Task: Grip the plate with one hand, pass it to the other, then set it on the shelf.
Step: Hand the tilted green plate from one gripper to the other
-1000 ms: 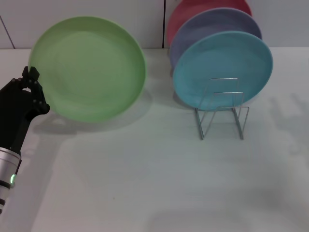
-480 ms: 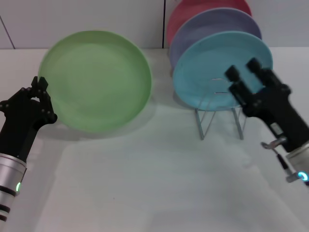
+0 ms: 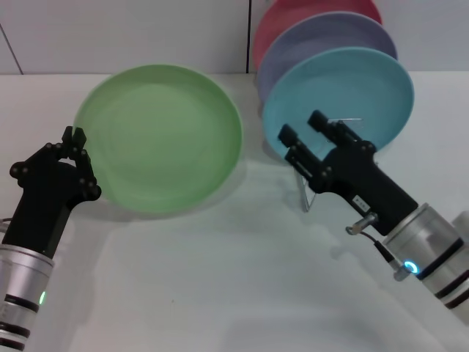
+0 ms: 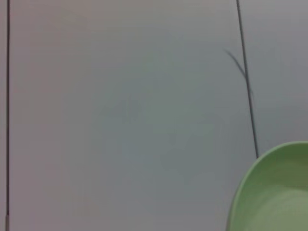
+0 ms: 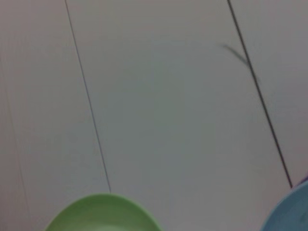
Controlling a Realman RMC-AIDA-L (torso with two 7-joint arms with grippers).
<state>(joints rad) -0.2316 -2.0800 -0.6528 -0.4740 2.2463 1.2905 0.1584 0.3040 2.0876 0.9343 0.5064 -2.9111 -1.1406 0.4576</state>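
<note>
Where the head view looked down, we saw the left gripper (image 3: 75, 138) pinching the plate's (image 3: 165, 138) left edge, lifted, the right gripper (image 3: 302, 129) spread before the rack (image 3: 333, 165); both wrist views caught the plate's rim.

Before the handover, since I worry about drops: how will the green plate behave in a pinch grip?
The green plate keeps its round shape while the left hand holds only its rim, so it is probably stiff and light. Its matte, shallow rim may still pivot. The right hand is open, not touching.
</note>
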